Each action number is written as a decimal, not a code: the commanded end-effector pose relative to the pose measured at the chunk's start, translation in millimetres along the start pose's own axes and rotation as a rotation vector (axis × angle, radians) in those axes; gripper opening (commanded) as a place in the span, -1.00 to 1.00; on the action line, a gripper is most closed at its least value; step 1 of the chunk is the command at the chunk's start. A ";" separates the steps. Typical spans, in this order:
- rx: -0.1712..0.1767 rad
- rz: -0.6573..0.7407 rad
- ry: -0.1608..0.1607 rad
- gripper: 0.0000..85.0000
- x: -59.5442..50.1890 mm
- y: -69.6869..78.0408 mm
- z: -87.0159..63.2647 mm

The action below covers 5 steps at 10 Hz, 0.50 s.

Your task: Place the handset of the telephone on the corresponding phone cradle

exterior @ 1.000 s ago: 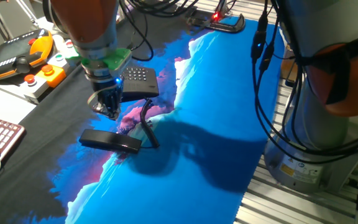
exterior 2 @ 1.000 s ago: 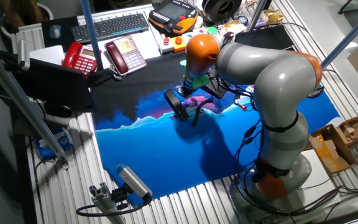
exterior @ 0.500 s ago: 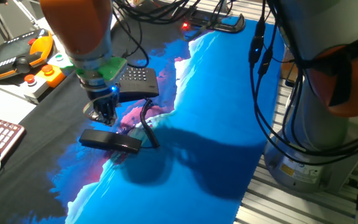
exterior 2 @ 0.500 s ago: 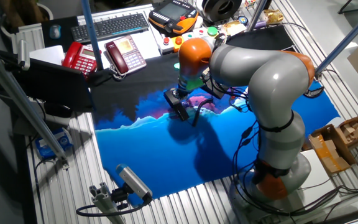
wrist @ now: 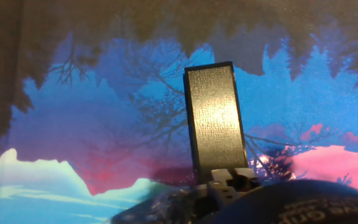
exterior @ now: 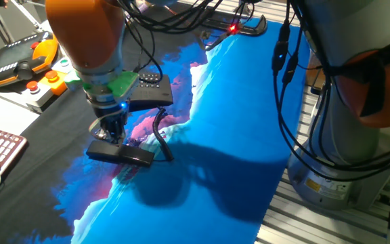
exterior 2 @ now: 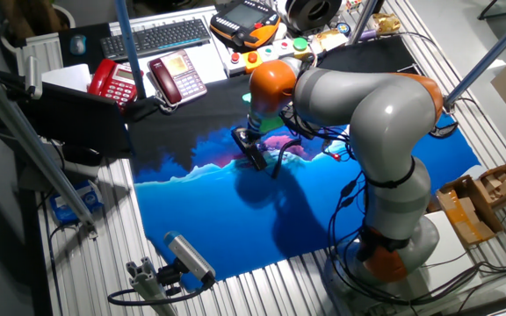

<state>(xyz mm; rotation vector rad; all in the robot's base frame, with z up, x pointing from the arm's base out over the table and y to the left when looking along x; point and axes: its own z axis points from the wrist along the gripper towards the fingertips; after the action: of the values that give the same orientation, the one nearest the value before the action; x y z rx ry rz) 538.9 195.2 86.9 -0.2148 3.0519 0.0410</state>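
— Handset (exterior: 120,154)?

— Lay flat on the mat (exterior: 235,135), off the phone (exterior: 151,89) and just on the side of it toward the mat's near edge. Joined to the phone by the cord (exterior: 160,132).

— And the gripper (exterior: 112,133)?

— Hung right above the handset, over the end away from the cord. Looked very close; couldn't tell whether touching or just apart.

— Long axis?

— Ran roughly along the mat's near edge, about parallel to the phone's nearer side. Probably called for a grip across the narrow width, then a lift and a short carry back toward the phone.

— Fingers wide or narrow?

— Couldn't tell. Showed only one finger (wrist: 215,118) in the hand view; too dark in the fixed views.

— Cradle?

— Couldn't be made out behind the arm.
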 end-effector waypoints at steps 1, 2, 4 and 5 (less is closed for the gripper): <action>0.002 -0.002 -0.006 0.22 -0.2 0.3 0.6; 0.014 -0.007 -0.011 0.59 -0.5 0.7 1.2; 0.029 -0.011 -0.016 0.91 -1.2 2.4 4.8; 0.029 -0.011 -0.016 0.94 -2.1 3.2 7.4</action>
<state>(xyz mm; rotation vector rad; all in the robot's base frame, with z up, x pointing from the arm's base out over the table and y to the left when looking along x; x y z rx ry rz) 541.5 199.0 79.1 -0.2286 3.0312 -0.0017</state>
